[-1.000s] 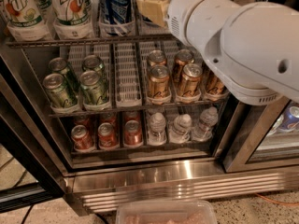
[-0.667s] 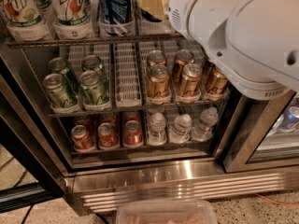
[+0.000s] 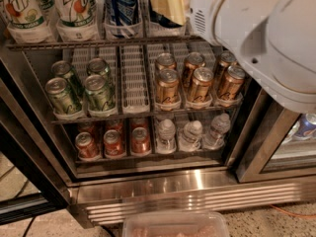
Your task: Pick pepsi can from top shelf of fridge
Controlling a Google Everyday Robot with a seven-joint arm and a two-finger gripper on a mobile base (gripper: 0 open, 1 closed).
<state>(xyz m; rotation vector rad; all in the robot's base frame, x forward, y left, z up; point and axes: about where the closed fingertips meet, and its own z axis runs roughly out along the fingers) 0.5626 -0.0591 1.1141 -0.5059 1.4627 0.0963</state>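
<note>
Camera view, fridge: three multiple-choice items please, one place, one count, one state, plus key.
1. Where is the cream end effector? A at the grey wire top shelf, above the gold aluminium cans; B by the water bottles; C on the floor.
2. Green aluminium cans showing on the middle rack? A two; B four; C seven.
3. The white slotted plastic lane tray between green and gold cans: A bare; B full of red cans; C holds a bottle.
Key: 1A, level with the 7UP bottles; 2B, two rows of two; 3A, only slots show.
</note>
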